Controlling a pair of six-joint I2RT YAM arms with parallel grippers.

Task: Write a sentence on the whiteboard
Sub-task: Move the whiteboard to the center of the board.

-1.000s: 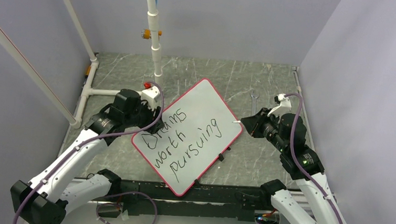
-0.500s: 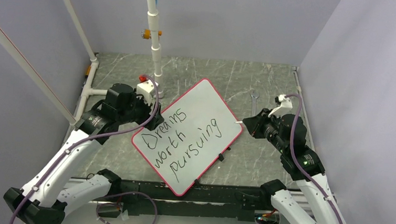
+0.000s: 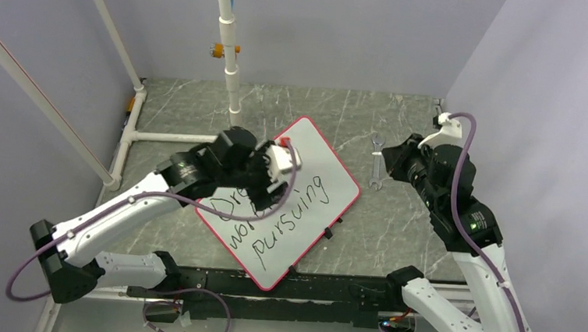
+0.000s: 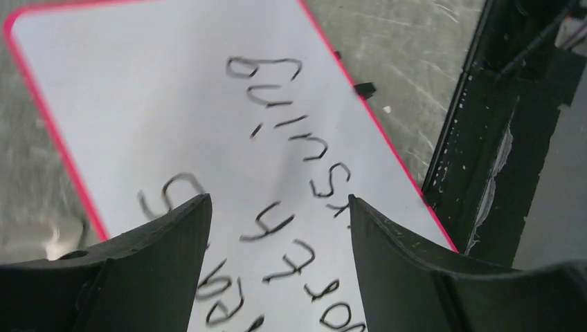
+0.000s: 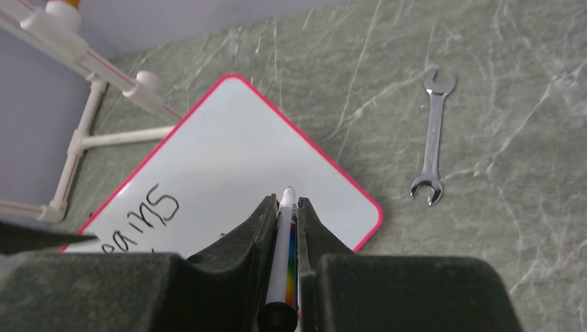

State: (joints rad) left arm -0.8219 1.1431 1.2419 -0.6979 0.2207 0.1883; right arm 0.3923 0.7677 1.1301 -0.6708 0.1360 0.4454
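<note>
The whiteboard [image 3: 307,155] lies tilted like a diamond mid-table, white with a red rim. The sentence [image 3: 295,213] "Dreams worth pursuing" is in black on its near half, partly hidden by my left arm. My left gripper [image 3: 264,189] hovers open and empty over the lettering; in the left wrist view its fingers [image 4: 173,242] frame the sentence [image 4: 266,72] on the whiteboard [image 4: 138,104]. My right gripper [image 3: 389,158] is off the board's right corner, above the table. It [image 5: 284,202] is shut on a white marker [image 5: 284,249] with a rainbow stripe, tip pointing toward the whiteboard [image 5: 235,152].
A silver wrench [image 3: 376,160] lies right of the board, also in the right wrist view [image 5: 432,138]. A white pipe frame [image 3: 232,52] stands at the back left. A small black piece [image 3: 328,232] sits by the board's near right edge. A black rail [image 3: 306,284] runs along the front.
My left arm has swung right from the board's left edge to above the lettering. My right gripper has drawn back from the board's right corner, up and to the right, still holding the marker.
</note>
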